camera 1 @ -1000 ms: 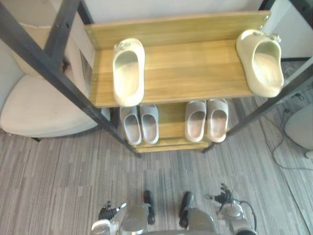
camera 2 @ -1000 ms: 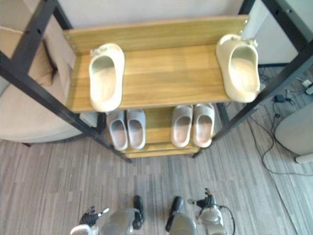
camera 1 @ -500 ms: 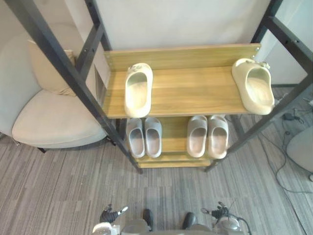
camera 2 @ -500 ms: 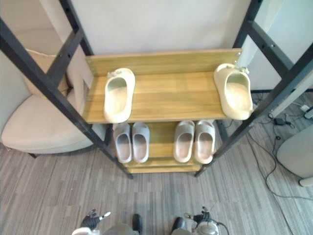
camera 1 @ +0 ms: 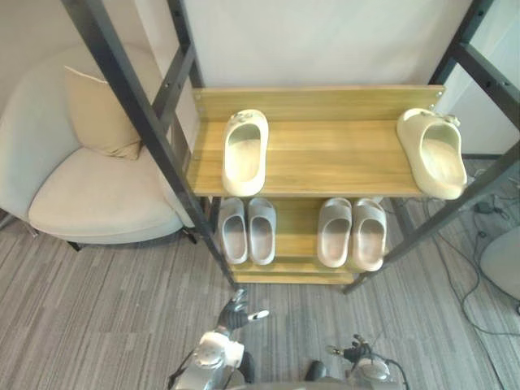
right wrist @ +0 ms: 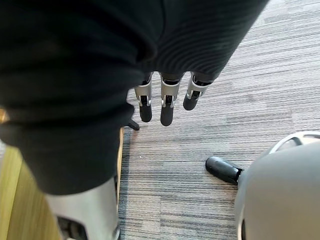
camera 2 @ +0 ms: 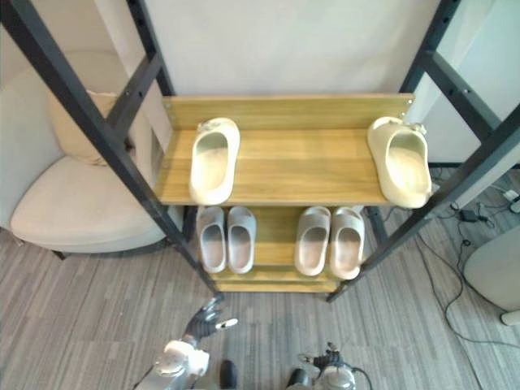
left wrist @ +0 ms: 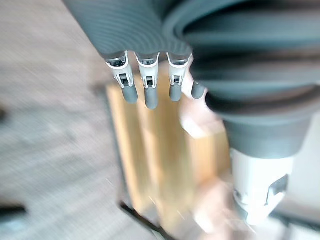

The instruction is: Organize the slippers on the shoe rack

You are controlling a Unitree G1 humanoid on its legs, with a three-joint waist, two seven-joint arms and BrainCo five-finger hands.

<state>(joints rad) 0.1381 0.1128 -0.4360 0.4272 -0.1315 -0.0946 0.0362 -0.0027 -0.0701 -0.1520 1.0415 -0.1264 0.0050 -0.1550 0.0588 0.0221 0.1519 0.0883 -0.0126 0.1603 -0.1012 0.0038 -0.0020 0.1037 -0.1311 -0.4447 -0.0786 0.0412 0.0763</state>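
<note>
Well apart, cream slippers (camera 1: 244, 153) on rack (camera 1: 333, 156).

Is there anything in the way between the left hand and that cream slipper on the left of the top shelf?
Nothing visible. The left hand is low over the floor in front of the rack, and the left cream slipper lies at the upper shelf's open front. The black post passes to its left.

You are looking at a left hand (left wrist: 148, 82) that is wearing a dark grey ribbed cover (left wrist: 135, 25) over its back, with silver fingers (left wrist: 122, 75) ending in dark rounded tips. The right hand (right wrist: 167, 97) is wearing the same black ribbing and is showing the same silver, dark-tipped look. A smooth silver-white casing (left wrist: 260, 185) is showing beside the ribbing.
</note>
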